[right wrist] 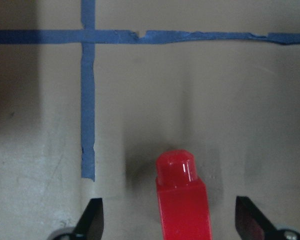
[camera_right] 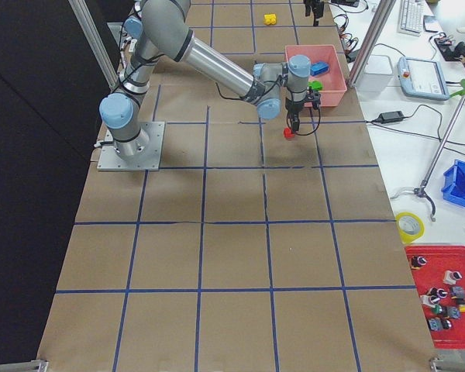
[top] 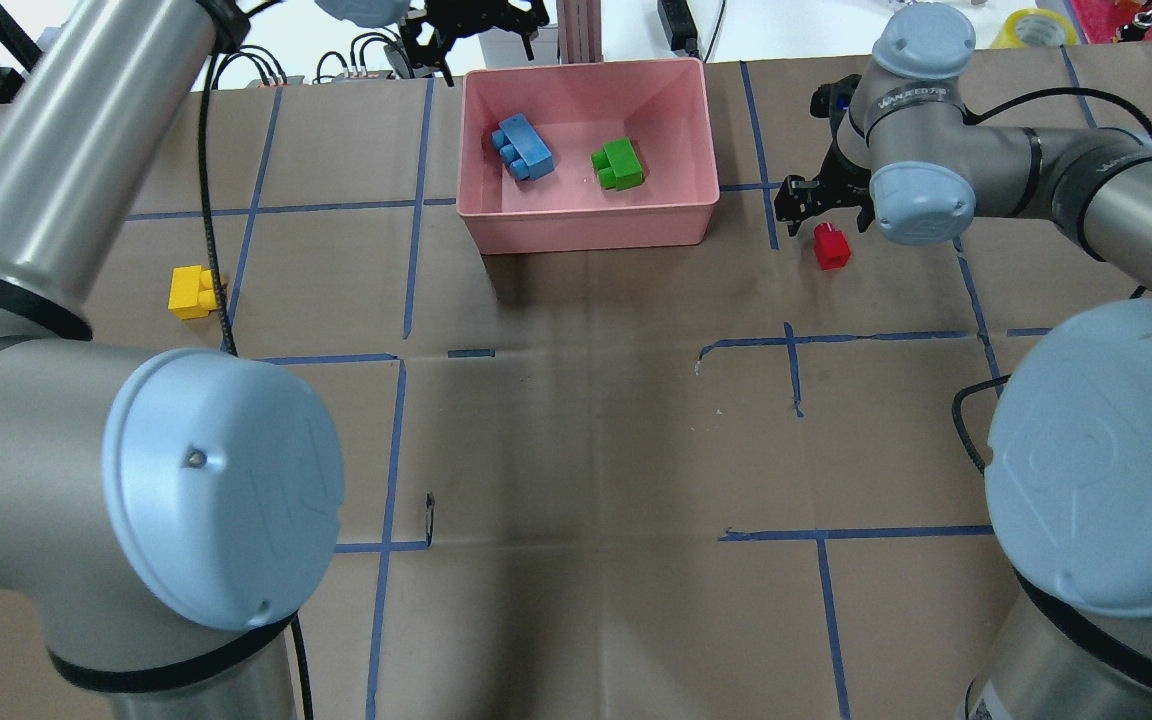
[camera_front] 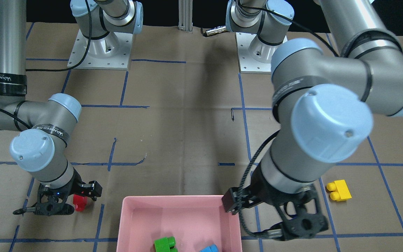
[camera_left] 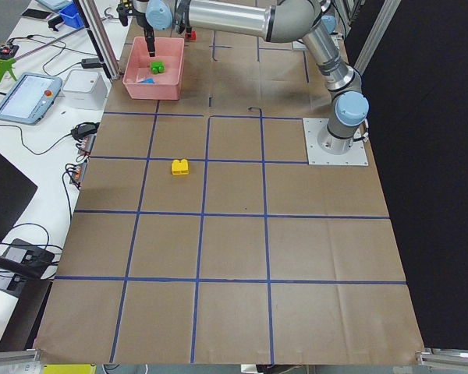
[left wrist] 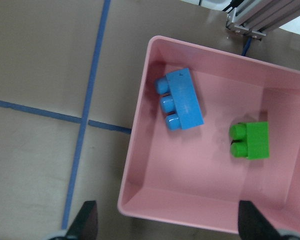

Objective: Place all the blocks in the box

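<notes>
Between the parted fingers (right wrist: 92, 220) of the right gripper (right wrist: 171, 220): red block (right wrist: 182, 200), on the table (top: 576, 450), ungrasped, apparently a shade nearer one finger, with only its stud end in view. Risk on closing: nudged or twisted block, weak hold, drop short of the box (top: 586, 225). Below the left gripper (left wrist: 171, 222), likewise spread and empty: box rim, with blue block (left wrist: 180, 100) and green block (left wrist: 250, 141) inside, far below the fingertips (left wrist: 87, 222). Risk of arms crowding over the box. Well apart from both grippers: yellow block (top: 191, 292), easily overlooked.
</notes>
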Available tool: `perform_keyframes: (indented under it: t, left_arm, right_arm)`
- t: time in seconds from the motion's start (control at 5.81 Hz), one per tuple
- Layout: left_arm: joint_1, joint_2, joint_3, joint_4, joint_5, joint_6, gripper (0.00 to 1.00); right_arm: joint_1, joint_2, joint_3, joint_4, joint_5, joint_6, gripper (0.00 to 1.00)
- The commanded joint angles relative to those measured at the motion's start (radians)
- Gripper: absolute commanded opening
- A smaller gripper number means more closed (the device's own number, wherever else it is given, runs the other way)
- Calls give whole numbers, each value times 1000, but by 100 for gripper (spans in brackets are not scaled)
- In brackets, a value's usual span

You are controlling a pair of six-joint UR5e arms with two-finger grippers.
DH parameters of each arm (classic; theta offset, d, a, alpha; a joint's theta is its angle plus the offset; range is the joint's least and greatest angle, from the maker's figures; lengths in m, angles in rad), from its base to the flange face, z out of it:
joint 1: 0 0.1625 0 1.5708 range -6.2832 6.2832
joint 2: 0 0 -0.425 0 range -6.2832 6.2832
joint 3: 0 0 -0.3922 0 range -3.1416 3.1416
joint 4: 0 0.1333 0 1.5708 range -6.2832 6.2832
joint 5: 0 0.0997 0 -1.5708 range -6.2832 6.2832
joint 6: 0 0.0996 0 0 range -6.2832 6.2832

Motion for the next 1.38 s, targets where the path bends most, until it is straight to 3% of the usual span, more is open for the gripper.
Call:
perform_keyframes:
  t: [0.0,0.52,0.69,0.86,1.03,1.2]
  left_arm:
    - [148,100,-85,-78,5,242,99]
    - [300,154,-188,-71,57,444,99]
    - [384,153,-208,-69,54,558,99]
    - [461,153,-252,-65,50,640,99]
    - [478,143,-313,2,53,642,99]
    - [480,139,-417,126,54,641,99]
  right_arm:
    - [-1,3,14,-10,-43,-5,81]
    - [3,9,14,-10,-54,-3,78]
    - [3,11,14,-10,-54,-3,68]
    - [3,6,14,-10,-52,3,30]
    - [4,0,14,-6,-52,6,6]
    - [4,-6,12,-9,-52,3,4]
